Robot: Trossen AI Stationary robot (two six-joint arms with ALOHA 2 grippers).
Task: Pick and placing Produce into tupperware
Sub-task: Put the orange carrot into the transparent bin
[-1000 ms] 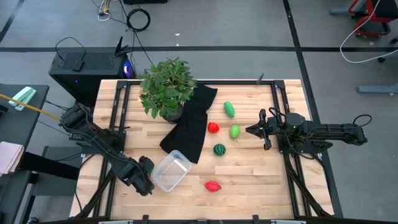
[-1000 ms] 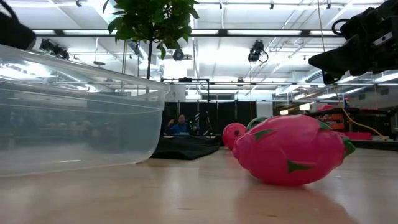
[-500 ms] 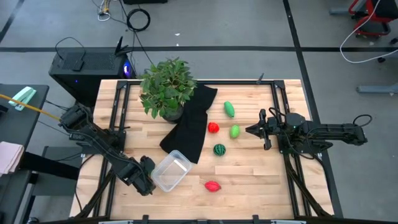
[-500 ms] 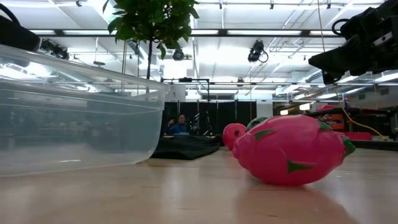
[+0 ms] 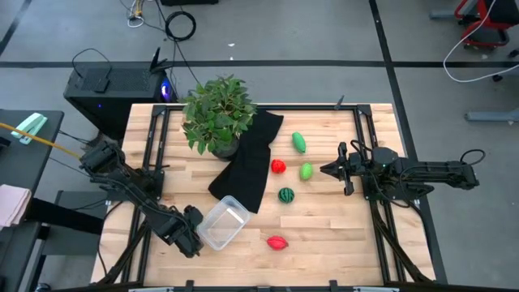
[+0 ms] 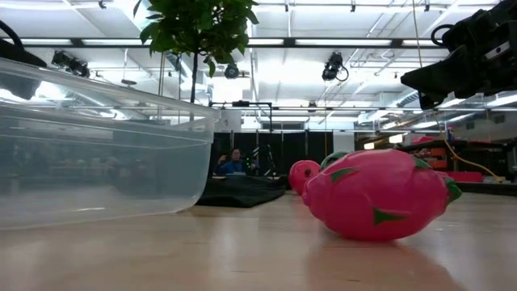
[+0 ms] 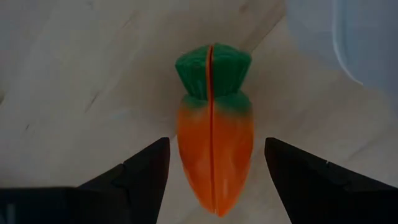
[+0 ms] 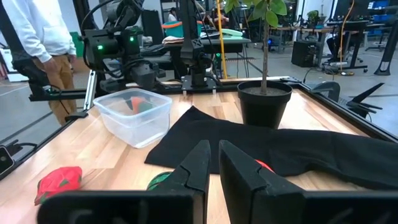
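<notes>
An orange carrot with a green top lies on the wood, between the open fingers of my left gripper; bare wood shows on both sides of it. In the high view my left gripper hides it, at the near-left corner of the clear container. The container stands with nothing in it. On the table lie a long green piece, a red one, a light green one, a dark green striped one and a pink-red one. My right gripper hovers shut at the right side.
A leafy potted plant stands at the far left of the table, and a black cloth runs from it toward the container. Metal rails frame both sides. A person stands beyond the table. Bare wood lies near the right edge.
My left arm has sunk a little lower beside the container. Nothing else has moved.
</notes>
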